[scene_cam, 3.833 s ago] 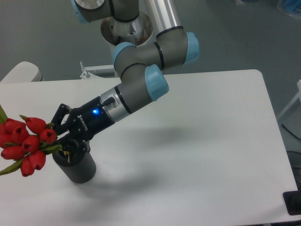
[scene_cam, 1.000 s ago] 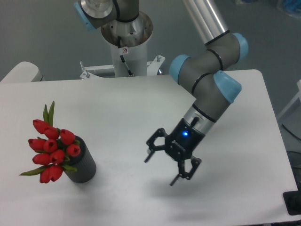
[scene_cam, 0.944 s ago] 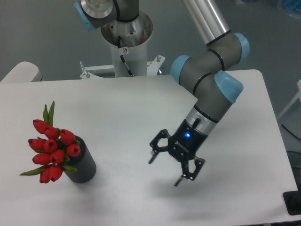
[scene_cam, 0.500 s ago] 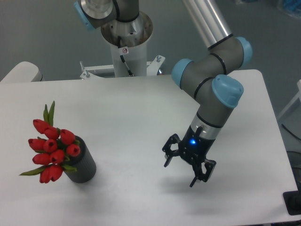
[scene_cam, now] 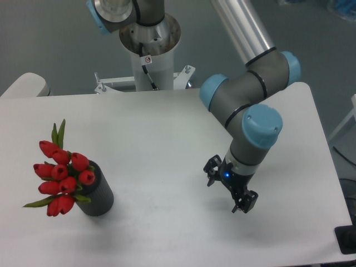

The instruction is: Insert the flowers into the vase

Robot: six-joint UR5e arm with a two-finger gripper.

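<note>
We see the flowers, a bunch of red tulip buds with green leaves, standing in the vase, a dark grey cylinder near the counter's left edge, toward the front. The buds lean out over the vase's left side, and the stems are hidden inside it, so we cannot tell how deep they sit. The vase stands upright on the white counter.

Well apart from it, toward the front right of the counter, our end effector hangs low over the surface with its two fingers spread apart and nothing between them. A small blue light glows on its body. Above it the grey arm with pale blue joint caps bends back toward its metal pedestal behind the rear edge.

We judge the insertion done and the step in hand to be a retreat. To do it well, we would keep the arm's path on the right side, away from the leaning bunch, rise before swinging, and avoid any brush against the vase that could tip it.
</note>
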